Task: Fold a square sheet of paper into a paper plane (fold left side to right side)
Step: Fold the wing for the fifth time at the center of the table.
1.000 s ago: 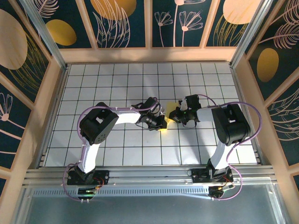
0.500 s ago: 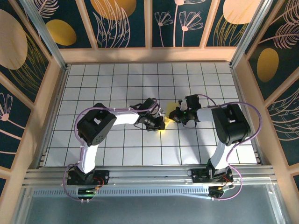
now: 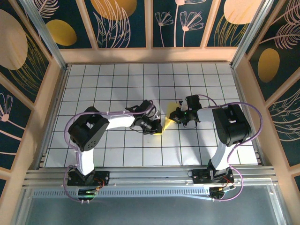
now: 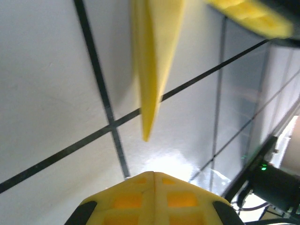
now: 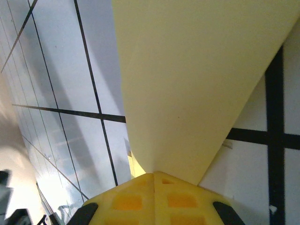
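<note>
The square sheet of paper [image 3: 164, 122] is pale yellow and folded into a narrow pointed shape that stands up off the white grid table [image 3: 117, 79] near its middle. My right gripper [image 3: 173, 116] is shut on its wide end; in the right wrist view the paper [image 5: 197, 84] fans out from between the closed fingertips [image 5: 153, 174]. My left gripper [image 3: 155, 126] is shut and holds nothing. In the left wrist view its closed tips [image 4: 153, 174] sit just short of the paper's sharp point [image 4: 146, 133], apart from it.
Wooden-framed walls [image 3: 51, 93] close the table on the left, back and right. An aluminium rail [image 3: 140, 176] with both arm bases runs along the near edge. The right gripper's yellow finger [image 4: 248, 16] shows at the top right of the left wrist view.
The left arm's elbow swung left and its shut gripper drew back from the paper. More of the yellow point now shows between the grippers. The right gripper kept its hold.
</note>
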You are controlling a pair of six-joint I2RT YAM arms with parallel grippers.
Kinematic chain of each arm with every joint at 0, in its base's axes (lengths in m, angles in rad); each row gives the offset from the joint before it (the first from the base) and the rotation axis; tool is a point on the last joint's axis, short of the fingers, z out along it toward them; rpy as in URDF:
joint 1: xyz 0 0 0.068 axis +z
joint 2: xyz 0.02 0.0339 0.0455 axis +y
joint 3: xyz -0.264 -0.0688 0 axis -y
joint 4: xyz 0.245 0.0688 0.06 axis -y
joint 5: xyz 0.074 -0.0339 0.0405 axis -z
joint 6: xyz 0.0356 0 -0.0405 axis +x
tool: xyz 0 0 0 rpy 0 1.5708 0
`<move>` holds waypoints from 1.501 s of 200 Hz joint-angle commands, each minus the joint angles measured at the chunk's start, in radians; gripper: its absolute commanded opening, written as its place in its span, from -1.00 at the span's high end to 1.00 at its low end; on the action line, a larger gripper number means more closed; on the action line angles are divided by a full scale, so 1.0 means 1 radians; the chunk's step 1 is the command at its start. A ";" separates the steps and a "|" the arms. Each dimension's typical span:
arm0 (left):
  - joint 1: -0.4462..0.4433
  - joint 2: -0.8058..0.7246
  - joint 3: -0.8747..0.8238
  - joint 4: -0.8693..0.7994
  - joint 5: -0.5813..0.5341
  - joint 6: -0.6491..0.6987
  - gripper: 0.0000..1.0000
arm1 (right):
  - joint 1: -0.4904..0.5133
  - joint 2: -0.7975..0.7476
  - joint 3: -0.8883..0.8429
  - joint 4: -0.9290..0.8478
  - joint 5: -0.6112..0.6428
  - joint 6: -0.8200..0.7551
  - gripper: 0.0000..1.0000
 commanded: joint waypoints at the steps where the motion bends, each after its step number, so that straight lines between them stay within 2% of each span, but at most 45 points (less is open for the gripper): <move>1: 0.030 -0.033 0.036 0.022 0.036 -0.022 1.00 | 0.012 0.070 -0.033 -0.147 0.140 -0.028 1.00; 59: 0.033 0.097 0.147 0.054 0.076 -0.019 1.00 | 0.016 0.071 -0.032 -0.146 0.140 -0.022 1.00; 121: 0.031 0.182 0.189 0.063 0.086 -0.010 1.00 | 0.024 0.076 -0.021 -0.149 0.140 -0.022 1.00; 183: 0.025 0.200 0.190 -0.025 -0.015 0.018 1.00 | 0.026 0.068 -0.012 -0.160 0.141 -0.021 1.00; 244: -0.013 0.206 0.210 -0.165 -0.173 0.041 1.00 | 0.026 -0.006 0.052 -0.177 0.121 0.007 1.00; 300: -0.024 0.203 0.225 -0.215 -0.228 0.044 1.00 | 0.025 -0.048 0.069 -0.190 0.134 0.016 1.00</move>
